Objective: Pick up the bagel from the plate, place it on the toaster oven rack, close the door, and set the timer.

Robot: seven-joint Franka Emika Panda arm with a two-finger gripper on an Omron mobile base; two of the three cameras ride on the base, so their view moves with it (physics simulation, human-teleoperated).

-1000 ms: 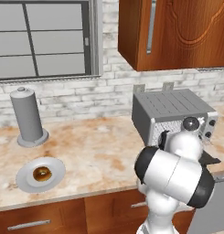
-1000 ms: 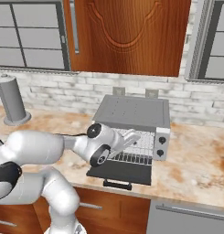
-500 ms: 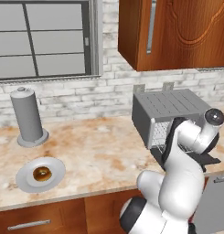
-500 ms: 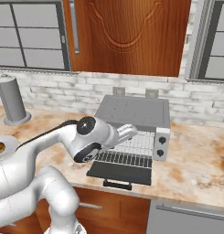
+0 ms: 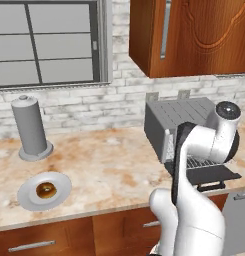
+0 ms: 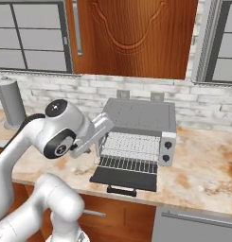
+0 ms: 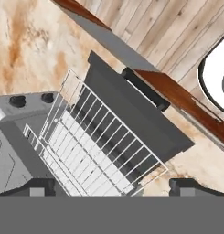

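bagel (image 5: pixel 45 190): sitting on the plate (image 5: pixel 25 196), left end of the table (image 5: pixel 109 170), well apart from the oven
door (image 6: pixel 124 179): lying flat open, handle at the table's front edge
rack (image 7: pixel 97 151): sticking out over the door
hand (image 7: pixel 113 186): hovering above the rack, fingertips spread wide, gripping nothing
canister (image 5: pixel 31 128): standing behind the plate

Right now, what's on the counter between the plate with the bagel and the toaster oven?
Nothing: in the left base view, bare marbled counter runs from the plate holding the bagel to the toaster oven. The grey canister stands behind the plate.
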